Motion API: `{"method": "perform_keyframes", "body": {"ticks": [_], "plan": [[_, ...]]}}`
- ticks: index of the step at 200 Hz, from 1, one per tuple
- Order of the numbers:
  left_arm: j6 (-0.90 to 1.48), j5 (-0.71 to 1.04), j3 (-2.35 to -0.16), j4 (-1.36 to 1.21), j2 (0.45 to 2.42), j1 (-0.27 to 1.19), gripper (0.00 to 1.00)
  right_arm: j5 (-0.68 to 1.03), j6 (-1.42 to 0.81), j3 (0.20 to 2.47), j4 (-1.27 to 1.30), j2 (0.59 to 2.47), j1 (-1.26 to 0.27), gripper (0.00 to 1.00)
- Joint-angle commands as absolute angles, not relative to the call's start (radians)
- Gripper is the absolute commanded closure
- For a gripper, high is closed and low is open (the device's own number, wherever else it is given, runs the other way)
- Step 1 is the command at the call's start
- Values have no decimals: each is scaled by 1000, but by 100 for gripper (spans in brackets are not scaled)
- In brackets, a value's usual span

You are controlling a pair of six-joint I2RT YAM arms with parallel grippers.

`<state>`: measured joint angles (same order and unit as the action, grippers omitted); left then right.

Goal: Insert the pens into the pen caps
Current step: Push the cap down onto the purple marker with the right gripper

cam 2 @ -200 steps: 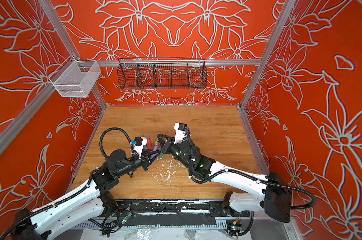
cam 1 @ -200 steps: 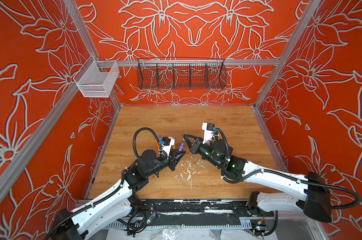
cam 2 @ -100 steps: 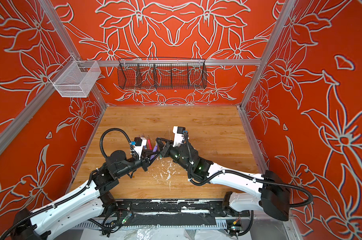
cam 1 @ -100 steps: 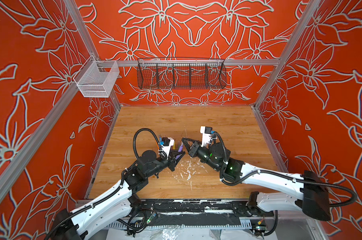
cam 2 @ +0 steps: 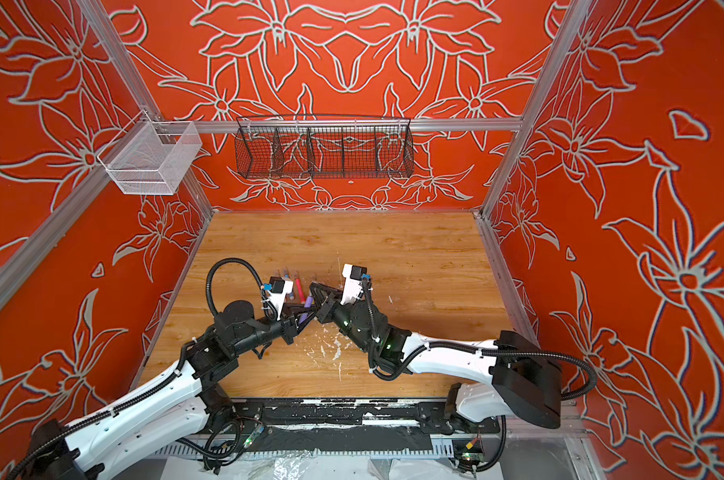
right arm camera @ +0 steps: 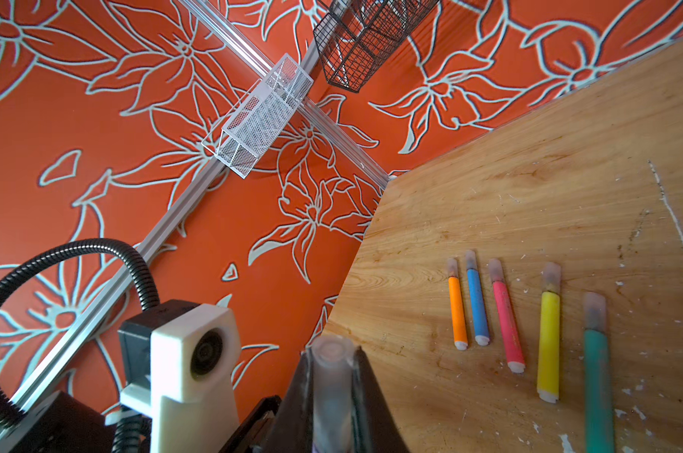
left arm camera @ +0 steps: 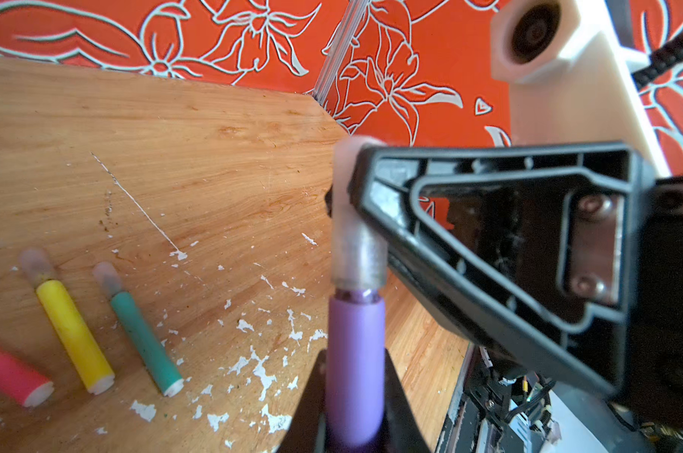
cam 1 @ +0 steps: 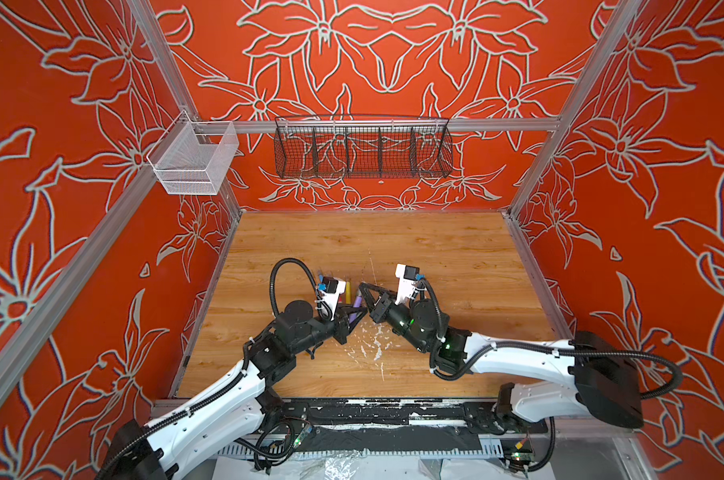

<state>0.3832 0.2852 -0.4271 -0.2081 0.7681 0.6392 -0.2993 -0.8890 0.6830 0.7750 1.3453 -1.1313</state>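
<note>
The wooden table (cam 1: 435, 249) lay bare across its far half and its right side, so both arms had free room there, and the orange walls (cam 1: 82, 208) stood well clear of the work. Left of the middle, the left gripper (left arm camera: 355, 392) was clenched on the lower barrel of the purple pen (left arm camera: 355, 341). The right gripper (right arm camera: 331, 376) was clamped on the closed end of a clear cap (left arm camera: 355, 243), and the two met tip to tip above the wood. The cap sat over the pen's tip with its mouth at the barrel's shoulder. A thin band there suggested it was perhaps not pressed fully home, though the close view was too soft to be sure. The pen looked light, stiff and smooth, apt to slide lengthwise through the grip under a push, so a hold on the barrel well back from the tip suited it. The cap looked thin-walled and slick, likely to flex or squirt out if squeezed near its open mouth. Just beyond the grippers lay five capped pens in a row, orange (right arm camera: 457, 310), blue (right arm camera: 477, 306), pink (right arm camera: 507, 321), yellow (right arm camera: 548, 345) and green (right arm camera: 598, 384), the nearest thing a sweep could strike. The wood to the right of the green one looked free for setting down. White flecks (left arm camera: 261, 372) littered the wood beneath.
</note>
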Motion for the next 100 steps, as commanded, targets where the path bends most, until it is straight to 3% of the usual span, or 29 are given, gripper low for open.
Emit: {"method": "perform_keyframes", "body": {"ticks": [1,19,42,69,100], "plan": [[387,300,-455,-317,767,630,100,-159,-861,662,739,1356,-1218,100],[377,299,-454,-313,762,630,100,-173,-861,655,708,1335,-1222,100],[354,306,-444,-328,754,630,100,-230,-849,654,623,1281,-1220,73],[332,326,-434,-347,752,630,100,-279,-830,679,473,1185,-1206,58],[326,346,-433,-356,756,632,100,-209,-851,711,372,1111,-1127,54]]}}
